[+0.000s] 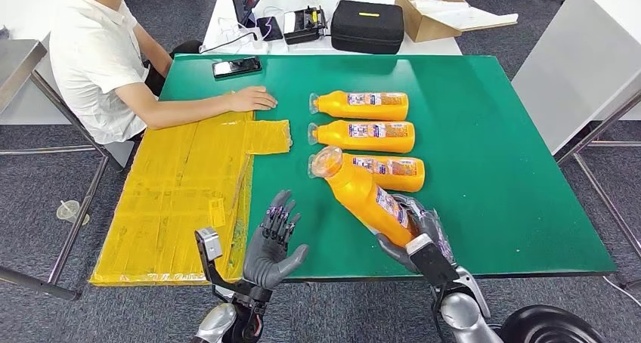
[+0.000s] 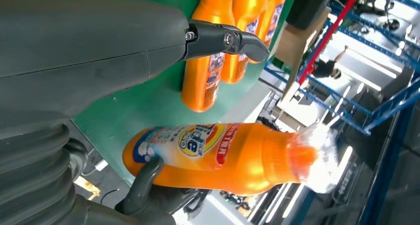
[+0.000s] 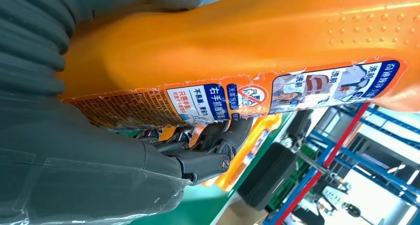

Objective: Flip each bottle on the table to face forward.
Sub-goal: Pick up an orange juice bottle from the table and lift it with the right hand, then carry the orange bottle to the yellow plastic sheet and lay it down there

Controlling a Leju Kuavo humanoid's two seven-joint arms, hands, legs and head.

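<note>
Head view, near edge: the left hand (image 1: 275, 241) hovers over the near edge of the green table (image 1: 499, 169), fingers spread and holding nothing.
Right hand: the right hand (image 1: 419, 233) grips the base end of an orange detergent bottle (image 1: 363, 193), fingers wrapped around its lower body.
Held bottle: lifted clear of the table and tilted, its clear-wrapped cap pointing far and left, its base near and right; the cap end hangs over the nearest lying bottle.
Left wrist view: the held bottle (image 2: 223, 155) shows a colourful round front label, with a grey thumb of the right hand curled under its base.
Right wrist view: the bottle's side (image 3: 257, 41) carries a blue and white printed label, the dark fingers (image 3: 208, 150) curled beneath it.
Nearest lying bottle: orange bottle (image 1: 393, 172) on its side, cap to the left.
Middle lying bottle: (image 1: 364, 135) on its side, parallel, just beyond.
Farthest lying bottle: (image 1: 361, 105) on its side, cap left.
Left side: yellow sheet (image 1: 181, 199) spread over the table's left part.
Far left: a seated person's hand (image 1: 253, 99) rests on the table; a phone (image 1: 236, 67) lies beyond it.
Beyond the table: black case (image 1: 368, 26) and cardboard box (image 1: 431, 10) on a white table.
</note>
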